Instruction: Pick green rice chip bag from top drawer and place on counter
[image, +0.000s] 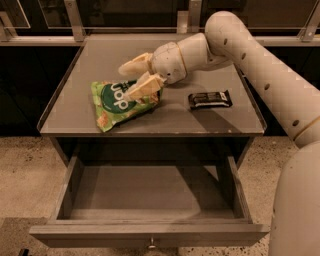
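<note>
The green rice chip bag (119, 104) lies flat on the counter (75, 90), left of its middle, with its dark green circle facing up. My gripper (125, 82) reaches in from the right and hovers just over the bag's upper right part. Its tan fingers (144, 86) are spread apart, one above the bag and one resting at its top edge, so it is open. The top drawer (150, 234) below the counter is pulled out towards the camera, and its inside shows nothing in it. Its small metal knob (150, 245) sits at the front edge.
A small black candy bar wrapper (210, 99) lies on the counter's right side, under my forearm (260, 65). A metal rail and dark glass (75, 20) run behind the counter. Speckled floor (25, 175) lies either side of the drawer.
</note>
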